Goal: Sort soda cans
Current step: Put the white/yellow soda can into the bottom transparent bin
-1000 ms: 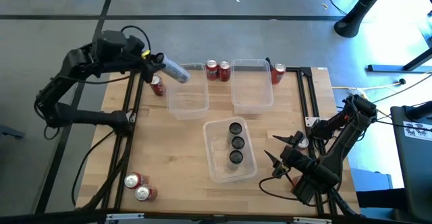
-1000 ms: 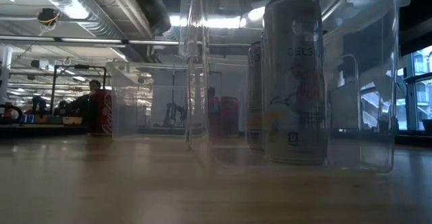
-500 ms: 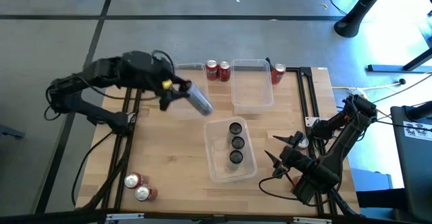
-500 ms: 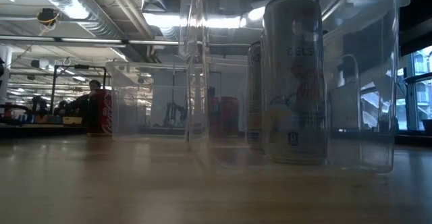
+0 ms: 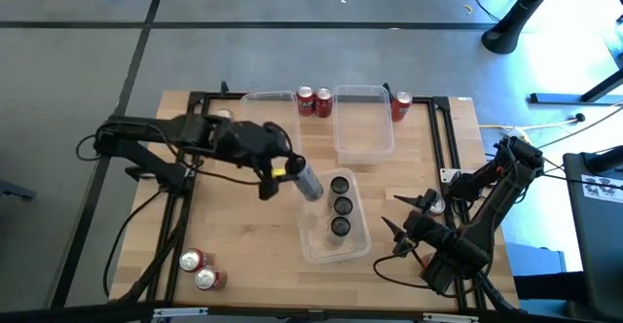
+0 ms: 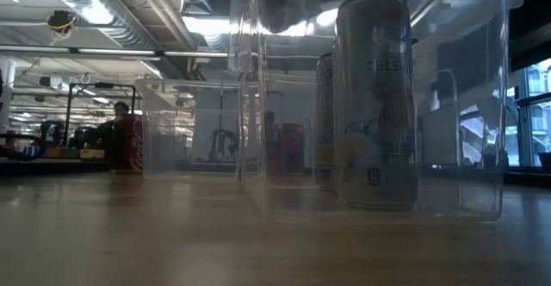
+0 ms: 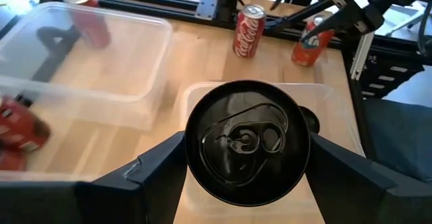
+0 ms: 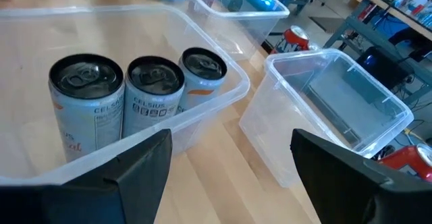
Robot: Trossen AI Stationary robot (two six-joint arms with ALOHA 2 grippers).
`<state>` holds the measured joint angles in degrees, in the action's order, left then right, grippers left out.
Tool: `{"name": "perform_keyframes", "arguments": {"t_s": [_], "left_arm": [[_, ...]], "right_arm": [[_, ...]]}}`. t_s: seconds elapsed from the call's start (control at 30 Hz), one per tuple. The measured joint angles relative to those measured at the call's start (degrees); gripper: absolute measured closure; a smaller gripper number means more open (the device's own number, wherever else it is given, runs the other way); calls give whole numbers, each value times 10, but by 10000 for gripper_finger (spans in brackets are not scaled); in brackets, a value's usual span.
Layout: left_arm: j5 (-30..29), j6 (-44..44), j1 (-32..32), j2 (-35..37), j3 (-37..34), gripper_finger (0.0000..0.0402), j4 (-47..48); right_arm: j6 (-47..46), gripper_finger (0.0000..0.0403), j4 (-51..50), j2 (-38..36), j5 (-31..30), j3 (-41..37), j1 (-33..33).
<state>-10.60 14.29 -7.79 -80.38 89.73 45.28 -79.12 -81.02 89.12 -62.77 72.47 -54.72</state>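
My left gripper (image 5: 292,175) is shut on a grey soda can (image 5: 310,183) with a dark top (image 7: 246,140). It hangs over the far left corner of the near clear bin (image 5: 310,247), where three grey cans (image 8: 152,92) stand upright. Red cans stand at the table's far edge (image 5: 313,102), (image 5: 400,106) and near its left near corner (image 5: 200,269). My right gripper (image 5: 401,235) waits open to the right of the near bin, its fingers (image 8: 142,170) wide apart. My left gripper pinches the grey can by its side wall (image 7: 191,153), one finger (image 7: 158,173) on each opposite side, below the top rim. It comes slanting down from the table's left. The can is lifted clear and tilted, its top turned toward the wrist.
Two more clear bins sit at the far side, one (image 5: 363,121) right of the red pair, the other (image 5: 268,96) partly under my left arm. Two red cans (image 7: 250,30), (image 7: 310,42) stand by the right arm. Black rails (image 5: 443,138) run along the table edges.
My left gripper, still shut on the grey can, has swung from the table's far left corner toward the right and the near edge. It has crossed the far left bin and reached the near bin. The can has travelled with it, lifted and tilted. The right arm has kept still.
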Motion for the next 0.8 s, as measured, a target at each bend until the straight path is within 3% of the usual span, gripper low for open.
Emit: {"name": "perform_keyframes", "arguments": {"t_s": [0.8], "left_arm": [[-54,14,-21,-152,0,141,-12]], "right_arm": [[0,100,2,0,-8,0,0]]}}
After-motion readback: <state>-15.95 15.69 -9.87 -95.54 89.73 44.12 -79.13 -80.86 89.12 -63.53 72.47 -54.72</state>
